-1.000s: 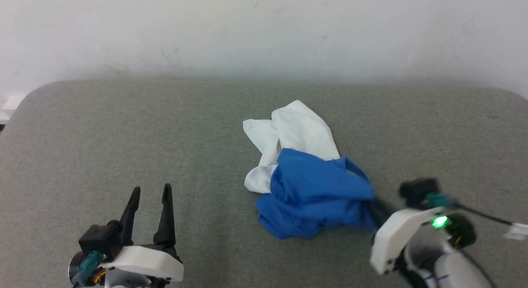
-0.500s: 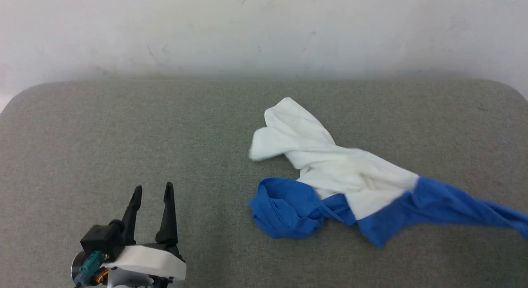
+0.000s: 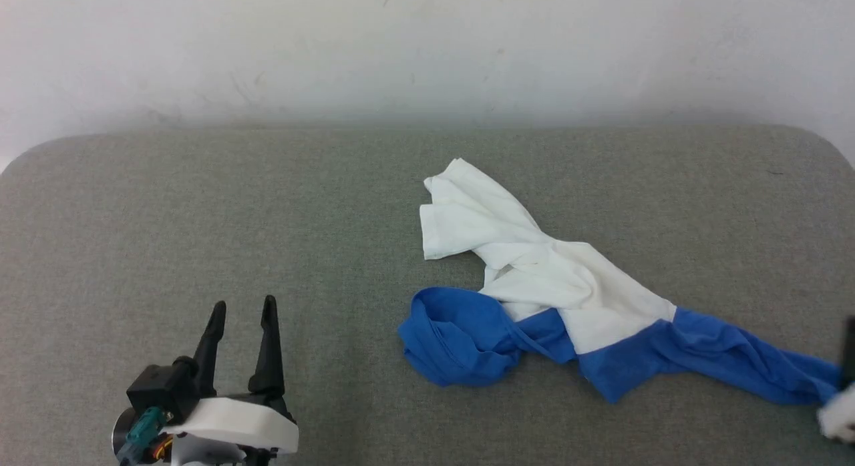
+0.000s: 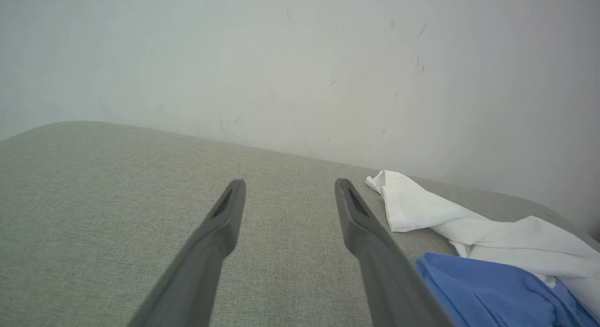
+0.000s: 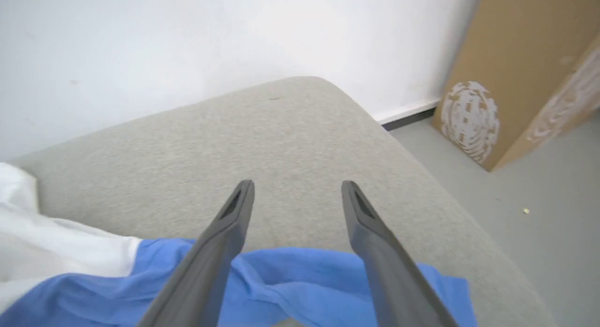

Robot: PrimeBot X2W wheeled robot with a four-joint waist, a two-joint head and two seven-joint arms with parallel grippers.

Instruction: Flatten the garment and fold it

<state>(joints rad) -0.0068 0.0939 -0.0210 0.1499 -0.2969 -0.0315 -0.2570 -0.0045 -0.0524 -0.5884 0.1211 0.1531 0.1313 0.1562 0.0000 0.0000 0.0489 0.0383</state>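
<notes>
Left pincer point(image 4: 288, 190): dark fingers spread, over grey fabric surface point(image 4: 103, 200). Crumpled white-and-blue soft garment point(image 4: 497, 238) at right, apart from fingers.

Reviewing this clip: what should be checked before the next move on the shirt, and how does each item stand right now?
1. The left gripper open and empty: ok.
2. The right gripper open, over the stretched sleeve without gripping it: ok.
3. The shirt resting on the grey cushion: ok.
4. White body lying flat: not ok, twisted and creased.
5. The bunched sleeve spread out: not ok.
6. Front side facing up: cannot tell.
</notes>
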